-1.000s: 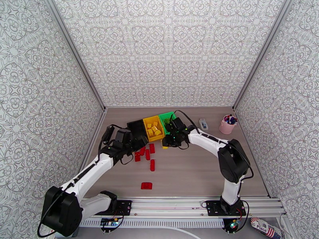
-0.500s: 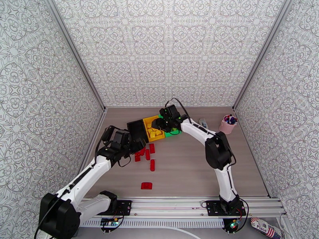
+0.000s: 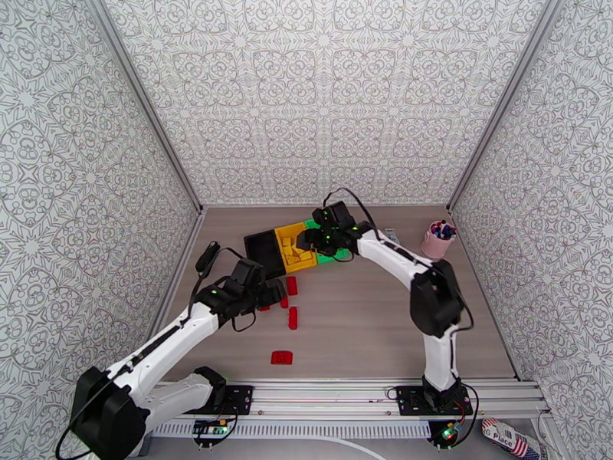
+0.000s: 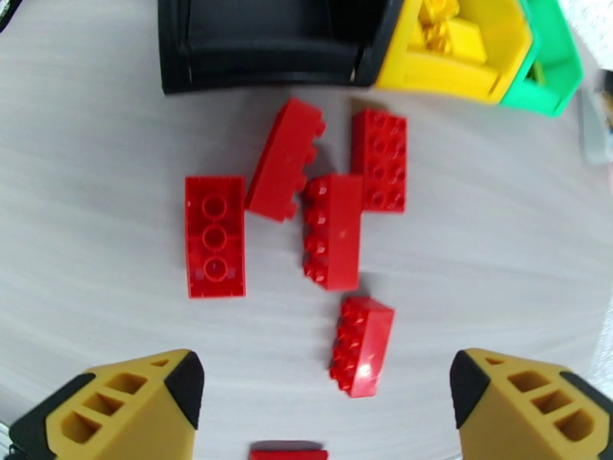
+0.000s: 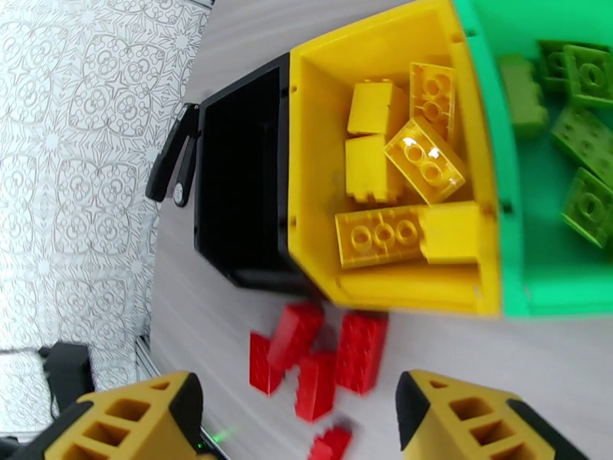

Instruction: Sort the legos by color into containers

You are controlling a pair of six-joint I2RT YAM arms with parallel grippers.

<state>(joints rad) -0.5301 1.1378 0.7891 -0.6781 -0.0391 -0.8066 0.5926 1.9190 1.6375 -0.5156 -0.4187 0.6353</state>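
The three joined containers sit at mid-table: black (image 3: pixel 260 248), yellow (image 3: pixel 293 241) and green (image 3: pixel 331 257). In the right wrist view the black bin (image 5: pixel 237 201) is bare, the yellow bin (image 5: pixel 314 170) holds several yellow legos (image 5: pixel 424 160), and the green bin (image 5: pixel 509 247) holds green legos (image 5: pixel 588 205). My right gripper (image 3: pixel 306 239) hovers open over the yellow and green bins, with nothing between its fingers (image 5: pixel 122 415). Several red legos (image 4: pixel 332 230) lie on the table in front of the black bin (image 4: pixel 268 40). My left gripper (image 4: pixel 322 392) hangs open just above them, (image 3: pixel 268 294) in the top view.
Two more red legos lie nearer me. A pink cup (image 3: pixel 437 241) with small items stands at the far right, a small grey object (image 3: pixel 391 238) beside it. Patterned walls close in the table's sides and back.
My right gripper rose from the table in front of the bins to over the yellow bin and opened. The left gripper slid toward me and right, over the red legos.
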